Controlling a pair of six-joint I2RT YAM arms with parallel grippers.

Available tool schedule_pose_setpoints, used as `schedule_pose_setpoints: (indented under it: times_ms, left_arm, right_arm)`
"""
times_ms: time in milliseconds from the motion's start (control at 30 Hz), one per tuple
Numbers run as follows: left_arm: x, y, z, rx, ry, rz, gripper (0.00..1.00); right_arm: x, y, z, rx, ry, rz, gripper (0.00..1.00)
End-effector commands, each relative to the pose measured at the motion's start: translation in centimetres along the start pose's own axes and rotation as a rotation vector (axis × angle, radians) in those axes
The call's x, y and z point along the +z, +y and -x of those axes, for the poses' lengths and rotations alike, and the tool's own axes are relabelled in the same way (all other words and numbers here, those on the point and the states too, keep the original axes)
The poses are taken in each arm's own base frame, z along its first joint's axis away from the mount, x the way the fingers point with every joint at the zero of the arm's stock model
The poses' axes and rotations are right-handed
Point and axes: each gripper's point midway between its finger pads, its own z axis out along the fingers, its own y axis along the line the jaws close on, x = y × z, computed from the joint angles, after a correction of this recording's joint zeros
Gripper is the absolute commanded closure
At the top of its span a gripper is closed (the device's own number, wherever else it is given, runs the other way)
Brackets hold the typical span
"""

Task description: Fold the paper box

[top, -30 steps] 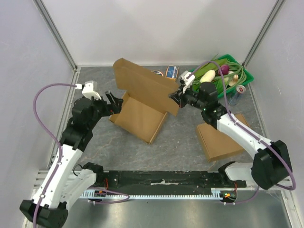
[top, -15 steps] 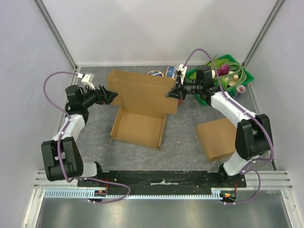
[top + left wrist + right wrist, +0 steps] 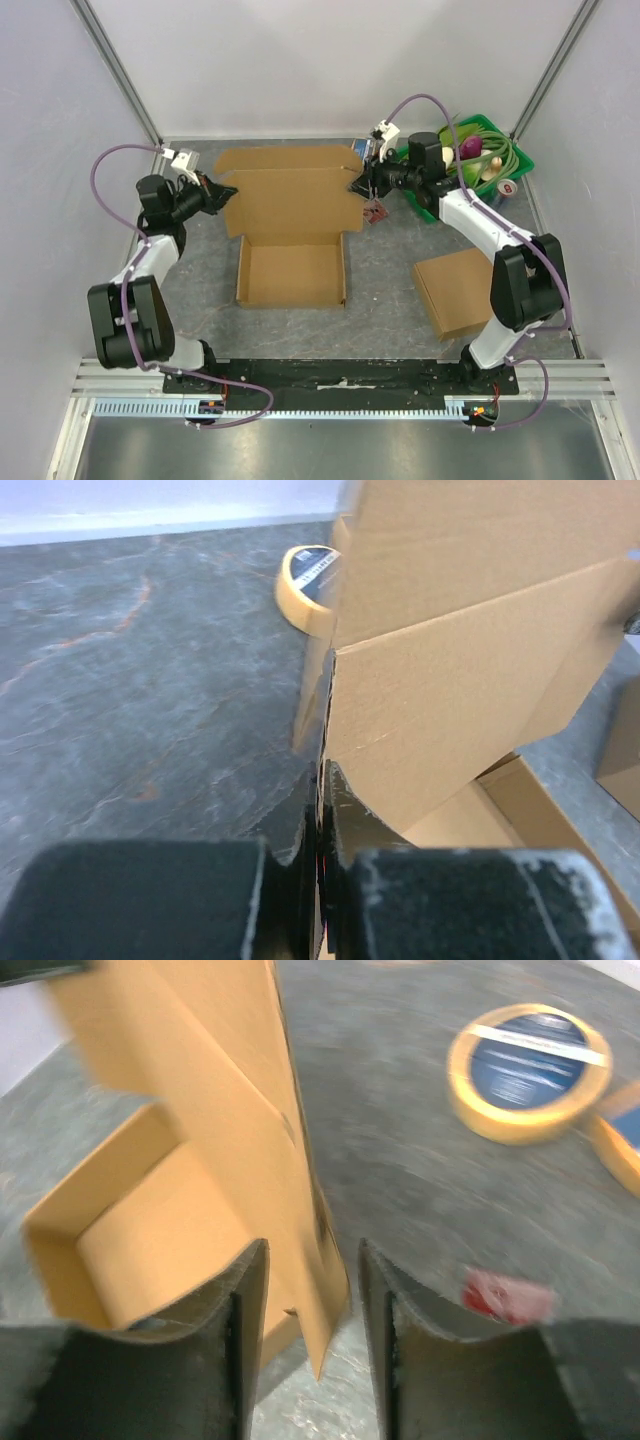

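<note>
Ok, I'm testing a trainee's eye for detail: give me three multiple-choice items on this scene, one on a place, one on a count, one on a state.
1. Where is the green basket? A) far right corner of the table B) near left corner C) the table's middle
2. How many cardboard items lie on the table? A) one B) two C) four
3. How is the right pincer? A) shut on the basket B) open, the lid flap of the paper box between its fingers C) out of view
Key: 1 A, it sits back right; 2 B, the open paper box plus a closed box at the near right; 3 B, the wrist view shows its fingers apart astride the flap.
</note>
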Motion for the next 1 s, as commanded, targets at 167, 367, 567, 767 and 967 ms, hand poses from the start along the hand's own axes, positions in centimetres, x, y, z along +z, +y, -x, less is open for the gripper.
schedule_pose_setpoints:
  times_ms: [167,367,567,767,967]
  left_arm:
    - [-5.2,2.9,2.7,0.116,-0.134,0.378,0.98]
    - [-6.2,2.1,2.6,0.082,-0.159,0.406,0.98]
    - [-7.2,2.1,2.6,0.102,-0.164,0.453,0.98]
    - [-6.8,1.6,2.5,0.104,-0.161,0.415,0.98]
    - [-6.7,1.5,2.3,0.100,-0.164,0.414,0.98]
  right_arm:
    - [-7.8,-8.8,-0.7,0.244,-0.146,-0.761,0.16]
    - [-4.1,-9.3,-5.0,0.063,0.066,-0.719,0.11]
    - [1.5,-9.8,-8.3,0.009,0.335,-0.599,0.11]
    - [2.1,-12.5,-9.7,-0.052,0.456,-0.663,0.07]
    - [3.2,-14.4,-11.6,-0.051,0.551,-0.654,0.03]
